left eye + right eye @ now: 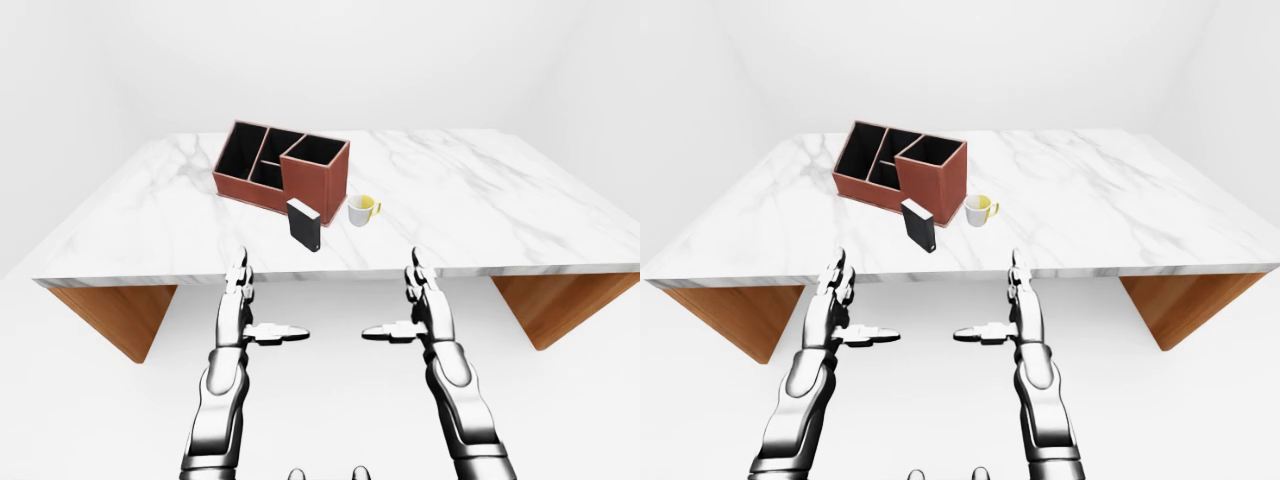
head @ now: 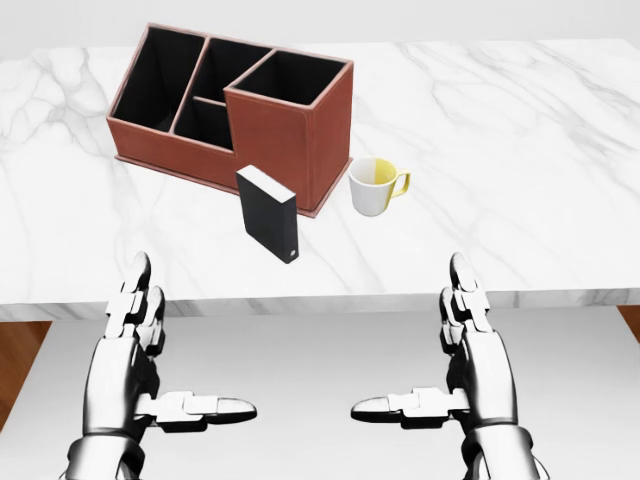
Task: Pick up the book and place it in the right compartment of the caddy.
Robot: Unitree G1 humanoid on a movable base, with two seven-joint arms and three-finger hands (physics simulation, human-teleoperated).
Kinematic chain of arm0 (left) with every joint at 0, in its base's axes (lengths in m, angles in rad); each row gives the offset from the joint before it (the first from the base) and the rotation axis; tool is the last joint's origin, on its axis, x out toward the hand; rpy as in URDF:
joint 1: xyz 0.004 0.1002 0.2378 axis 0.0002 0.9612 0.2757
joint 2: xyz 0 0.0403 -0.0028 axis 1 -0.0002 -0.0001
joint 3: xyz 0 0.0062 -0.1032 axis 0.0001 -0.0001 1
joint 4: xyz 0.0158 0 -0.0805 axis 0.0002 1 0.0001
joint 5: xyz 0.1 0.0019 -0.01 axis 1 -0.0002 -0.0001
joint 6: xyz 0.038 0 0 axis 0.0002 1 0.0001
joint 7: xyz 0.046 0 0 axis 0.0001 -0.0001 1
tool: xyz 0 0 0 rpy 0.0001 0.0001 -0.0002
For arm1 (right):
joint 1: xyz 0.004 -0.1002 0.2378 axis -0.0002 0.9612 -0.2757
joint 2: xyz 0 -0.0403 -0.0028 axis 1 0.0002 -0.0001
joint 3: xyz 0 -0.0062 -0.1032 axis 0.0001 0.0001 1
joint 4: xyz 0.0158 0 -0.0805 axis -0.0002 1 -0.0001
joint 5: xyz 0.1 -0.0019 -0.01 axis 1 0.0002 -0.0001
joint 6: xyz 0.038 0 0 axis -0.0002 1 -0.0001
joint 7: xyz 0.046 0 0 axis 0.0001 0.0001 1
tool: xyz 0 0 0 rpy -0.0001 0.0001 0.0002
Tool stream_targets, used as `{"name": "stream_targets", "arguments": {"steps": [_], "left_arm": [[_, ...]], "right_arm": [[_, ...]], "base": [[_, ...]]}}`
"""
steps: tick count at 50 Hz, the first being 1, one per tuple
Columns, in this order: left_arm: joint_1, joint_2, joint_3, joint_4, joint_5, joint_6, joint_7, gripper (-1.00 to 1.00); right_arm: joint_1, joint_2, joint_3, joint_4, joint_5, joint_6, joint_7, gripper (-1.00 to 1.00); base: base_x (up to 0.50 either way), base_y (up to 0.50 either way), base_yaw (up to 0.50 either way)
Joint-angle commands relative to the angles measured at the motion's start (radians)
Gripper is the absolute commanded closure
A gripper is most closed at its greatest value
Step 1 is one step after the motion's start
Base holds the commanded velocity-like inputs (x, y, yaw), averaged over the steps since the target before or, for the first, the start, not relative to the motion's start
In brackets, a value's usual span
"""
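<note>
A small black book stands upright on the marble table, just below the brown caddy in the head view. The caddy has several dark compartments; its tall right compartment is nearest the book. My left hand and right hand hover open, palms facing each other, below the table's near edge. Both hold nothing and are well short of the book.
A white mug with a yellow inside stands right of the book and the caddy. Wooden table supports show under both ends. White floor and walls surround the table.
</note>
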Motion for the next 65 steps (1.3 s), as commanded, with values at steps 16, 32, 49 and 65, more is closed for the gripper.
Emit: {"name": "stream_targets", "arguments": {"steps": [16, 32, 49, 65], "left_arm": [[0.01, 0.012, 0.021, -0.01, -0.033, 0.013, -0.051, -1.0], [0.025, 0.008, 0.012, -0.022, -0.022, -0.024, -0.052, -1.0], [0.017, 0.009, 0.015, 0.003, -0.022, -0.046, -0.05, -1.0], [0.008, 0.009, 0.02, 0.017, -0.024, -0.052, -0.039, -1.0]], "right_arm": [[-0.002, -0.014, -0.022, -0.015, -0.024, 0.002, 0.013, -1.0], [0.049, -0.025, -0.066, -0.232, -0.019, 0.087, 0.006, -1.0], [0.135, -0.017, -0.247, -0.611, 0.059, 0.087, 0.06, -1.0], [0.164, -0.005, -0.58, -0.854, 0.261, 0.087, 0.159, -1.0]], "base": [[0.0, 0.0, 0.0], [0.0, 0.0, 0.0], [0.0, 0.0, 0.0], [0.0, 0.0, 0.0]]}}
